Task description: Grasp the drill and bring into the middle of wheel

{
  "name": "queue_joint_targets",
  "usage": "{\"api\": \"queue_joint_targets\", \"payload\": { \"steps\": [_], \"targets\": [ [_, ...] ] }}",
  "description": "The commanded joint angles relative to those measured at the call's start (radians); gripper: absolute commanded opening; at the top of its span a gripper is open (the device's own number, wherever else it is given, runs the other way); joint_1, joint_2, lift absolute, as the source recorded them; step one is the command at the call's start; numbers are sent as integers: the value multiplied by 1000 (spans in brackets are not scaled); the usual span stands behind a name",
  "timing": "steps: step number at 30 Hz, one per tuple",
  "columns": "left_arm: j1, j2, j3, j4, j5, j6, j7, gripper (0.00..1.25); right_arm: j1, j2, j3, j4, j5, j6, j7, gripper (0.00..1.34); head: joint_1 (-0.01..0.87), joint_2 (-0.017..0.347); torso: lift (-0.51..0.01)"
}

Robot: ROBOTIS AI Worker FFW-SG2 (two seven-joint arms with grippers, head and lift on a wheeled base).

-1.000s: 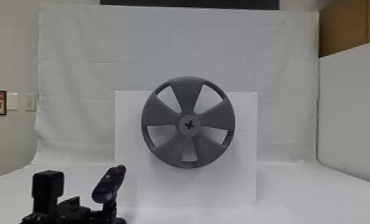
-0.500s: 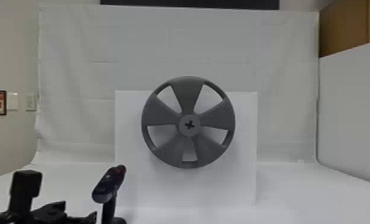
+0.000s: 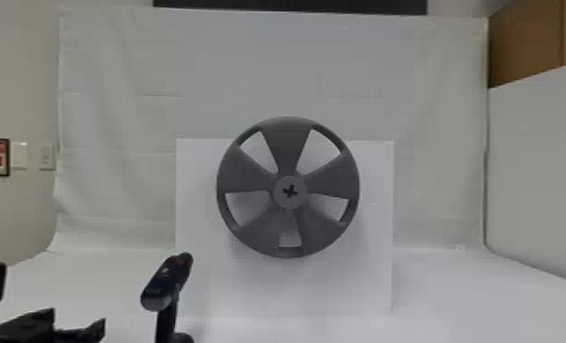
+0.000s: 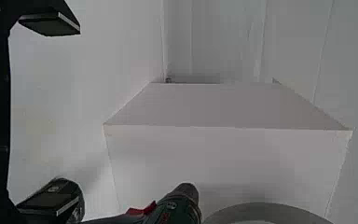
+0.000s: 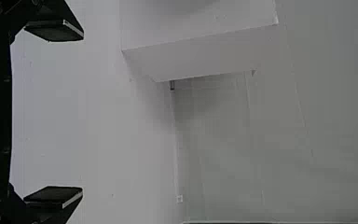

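I'm holding my black, two-fingered left gripper (image 4: 78, 116) open | upright green-black drill (image 3: 165, 283) is standing left of grey five-spoked wheel (image 3: 288, 146), nose pointing forward | gripper is sitting farther wheel-left

The white counter (image 3: 468, 296) carries a white box (image 3: 347, 283) around midway between its left and right edges, and an upright drill (image 3: 165, 283) left of that box, farther from the counter's back edge.
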Motion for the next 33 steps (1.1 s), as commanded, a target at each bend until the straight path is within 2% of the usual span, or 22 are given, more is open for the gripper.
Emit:
{"api": "queue_joint_targets", "payload": {
  "steps": [1,7,12,20,33],
  "targets": [
    [8,0,16,-21,17,0,47,1209,3,0,-4,0,0,-1,1,1207,0,0,-406],
    [25,0,18,-63,56,-20,134,1209,3,2,-5,0,0,0,2,1207,0,0,-406],
    [58,0,-2,-152,77,-18,311,1209,4,2,-9,0,-3,0,2,1207,0,0,-406],
    [106,0,-16,-248,162,0,530,1203,4,-5,-19,-6,-20,0,2,1207,0,0,-406],
    [111,0,-25,-264,188,18,530,1198,-2,-6,-24,-11,-29,0,2,1207,0,0,-406]
  ]
}}
